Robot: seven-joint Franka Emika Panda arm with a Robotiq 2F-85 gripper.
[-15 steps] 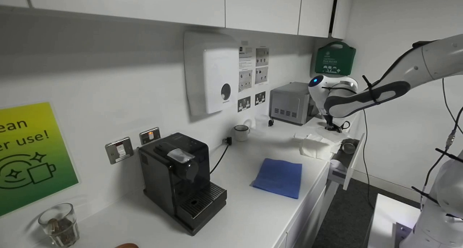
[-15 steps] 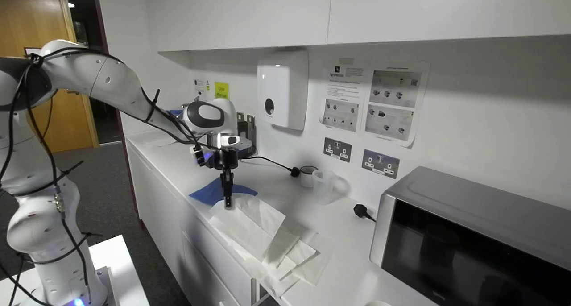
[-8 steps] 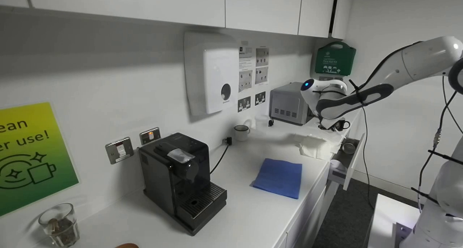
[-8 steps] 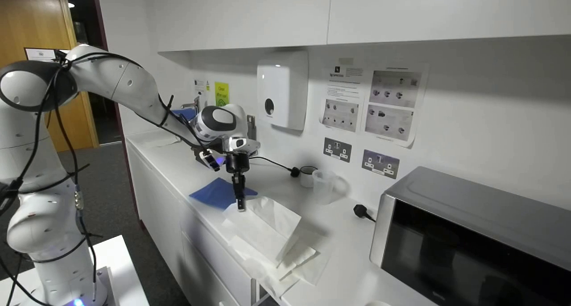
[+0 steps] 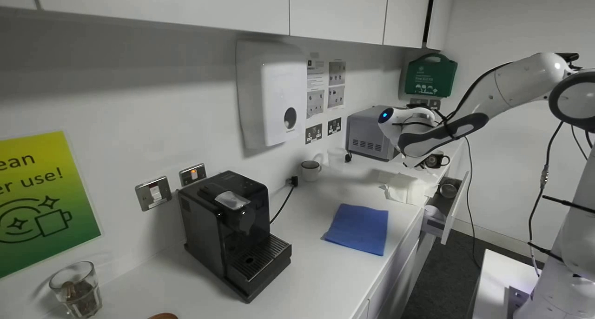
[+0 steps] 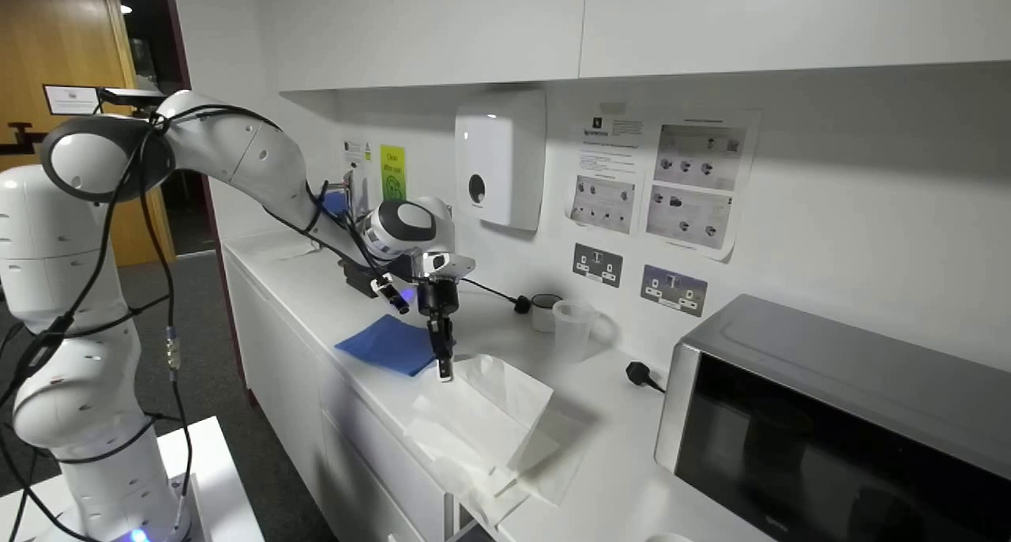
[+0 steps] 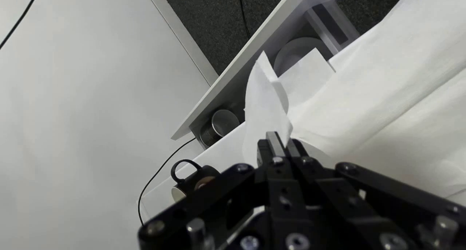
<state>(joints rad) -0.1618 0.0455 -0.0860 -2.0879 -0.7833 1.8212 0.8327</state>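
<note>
A white paper towel [image 6: 494, 415] hangs from my gripper [image 6: 445, 374], which is shut on its edge over the counter. In the wrist view my gripper [image 7: 284, 142] comes in from the bottom, fingertips together, with a pinched piece of the towel [image 7: 264, 104] rising between them. More crumpled white sheets [image 7: 382, 93] spread out to the right there. Loose sheets [image 6: 474, 479] lie beneath the held towel at the counter's front edge. Behind the wrist in an exterior view the fingers are mostly hidden, close to the towels [image 5: 409, 189].
An open drawer [image 7: 255, 38] below the towels holds a metal cup [image 7: 224, 122] and a round white item. A black mug [image 5: 435, 160] stands near the counter end. Around are a microwave [image 6: 790, 431], clear jug [image 6: 573, 329], enamel mug [image 5: 310, 170], blue cloth [image 5: 357, 228] and coffee machine [image 5: 228, 226].
My shut gripper has shifted along the counter, rightward and slightly down in an exterior view, drawing the towel with it. The arm's move has bared the black mug.
</note>
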